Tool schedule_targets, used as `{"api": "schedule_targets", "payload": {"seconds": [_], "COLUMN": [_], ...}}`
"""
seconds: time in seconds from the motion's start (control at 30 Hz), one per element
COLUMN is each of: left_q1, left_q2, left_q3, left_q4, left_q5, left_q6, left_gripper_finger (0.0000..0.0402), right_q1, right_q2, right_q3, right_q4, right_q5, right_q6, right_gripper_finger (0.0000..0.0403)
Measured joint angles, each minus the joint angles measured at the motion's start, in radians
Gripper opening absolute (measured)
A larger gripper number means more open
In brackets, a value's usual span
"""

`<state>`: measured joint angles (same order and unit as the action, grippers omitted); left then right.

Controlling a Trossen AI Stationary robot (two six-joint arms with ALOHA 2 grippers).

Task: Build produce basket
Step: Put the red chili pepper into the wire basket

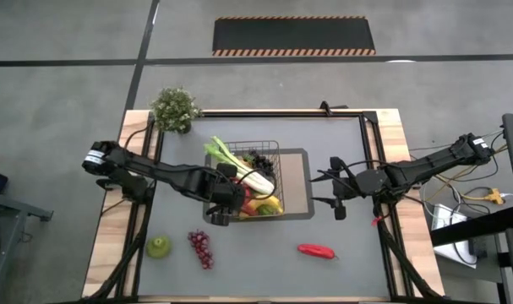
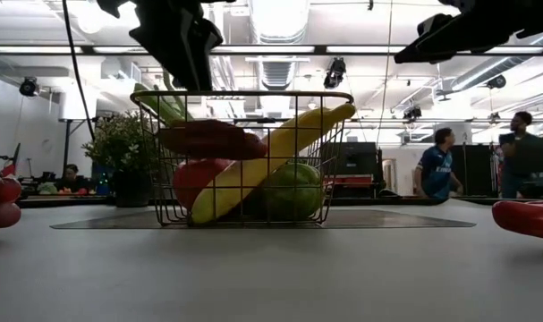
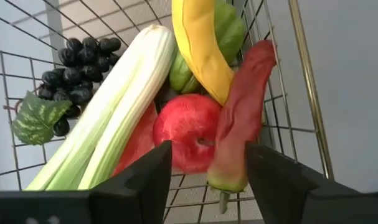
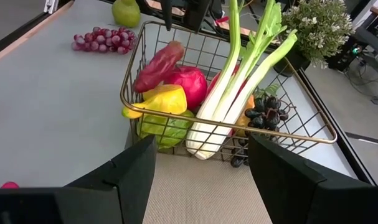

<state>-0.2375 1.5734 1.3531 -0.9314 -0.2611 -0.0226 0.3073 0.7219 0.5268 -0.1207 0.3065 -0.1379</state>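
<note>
I have the basket (image 1: 269, 152) sitting on the beige mat (image 1: 300, 181) near the middle of the desk (image 1: 357, 270), and I place everything else from it. My left tool (image 1: 225, 209) hangs over the basket's near-left corner with its fingers spread apart and nothing between them; from its wrist I look straight down on a red pepper (image 3: 241, 118) leaning against the basket wall. Beside that pepper lie the red apple (image 3: 187, 132), the banana (image 3: 201, 43), the long leek (image 3: 114, 106) and dark grapes (image 3: 83, 59), all inside the basket. My right tool (image 1: 339, 192) waits just to the right of the basket, fingers wide open, gripping nothing. Still outside the basket on the desk: the green pear (image 1: 159, 246) and a red grape bunch (image 1: 200, 247) to its near left, and a second red pepper (image 1: 316, 251) to its near right. The potted plant (image 1: 175, 109) stands beyond the basket's far-left corner.
</note>
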Motion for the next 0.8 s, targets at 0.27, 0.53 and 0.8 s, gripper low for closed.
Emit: {"api": "schedule_targets", "payload": {"seconds": [0.27,0.53,0.8], "left_q1": [0.0,-0.011,-0.048], "left_q2": [-0.002,-0.002,-0.002], "left_q3": [0.055,0.075,0.061], "left_q4": [0.006,0.106,0.225], "left_q5": [0.011,0.067,0.068], "left_q6": [0.002,0.0,0.056], "left_gripper_finger": [0.0185,0.0184,0.0184], "right_q1": [0.0,0.0,0.0], "right_q2": [0.0,0.0,0.0], "right_q3": [-0.004,-0.004,-0.004], "right_q4": [0.003,0.007,-0.002], "right_q5": [0.0,0.008,0.008], "right_q6": [0.0,0.045,0.235], "right_gripper_finger": [0.0237,0.0237,0.024]}}
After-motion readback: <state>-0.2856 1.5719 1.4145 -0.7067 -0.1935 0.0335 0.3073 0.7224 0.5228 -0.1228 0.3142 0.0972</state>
